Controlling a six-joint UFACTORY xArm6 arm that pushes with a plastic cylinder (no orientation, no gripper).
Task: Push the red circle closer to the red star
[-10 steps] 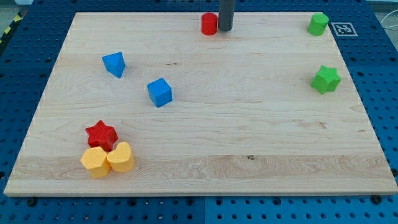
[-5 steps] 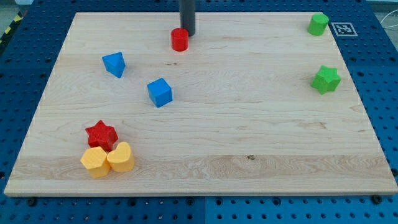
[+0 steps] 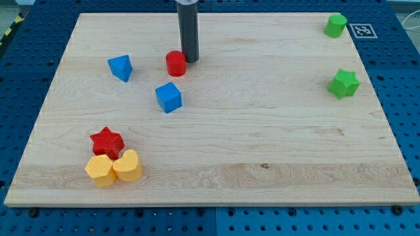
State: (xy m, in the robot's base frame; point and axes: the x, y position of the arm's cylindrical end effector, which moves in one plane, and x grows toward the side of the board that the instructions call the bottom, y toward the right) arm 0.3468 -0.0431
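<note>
Camera view took in a pale wooden counter (image 3: 275, 144) lying on a blue perforated base (image 3: 20, 78), with a small black-and-white marker tag (image 3: 361, 30) at the counter's top right corner. From the view's top a dark rod (image 3: 189, 29) came straight down, and my tip (image 3: 189, 60) sat on the wood just to the right of the red circle (image 3: 175, 63), touching it or nearly so. There were no jaws on this arm to see, only the plain rod.

The red circle stood in the upper middle of the counter, just above the blue cube (image 3: 168, 97) and to the right of the blue wedge-like block (image 3: 121, 67). The red star (image 3: 106, 141) lay well apart from it, down toward the view's bottom left. Two yellow blocks pressed against the star from below: a yellow hexagon-like block (image 3: 100, 170) on the left and a yellow heart-shaped block (image 3: 128, 165) on the right, touching each other.

Far off on the view's right were a green star (image 3: 344, 83) and, above it near the top edge, a green block (image 3: 336, 25) whose shape I could not make out.
</note>
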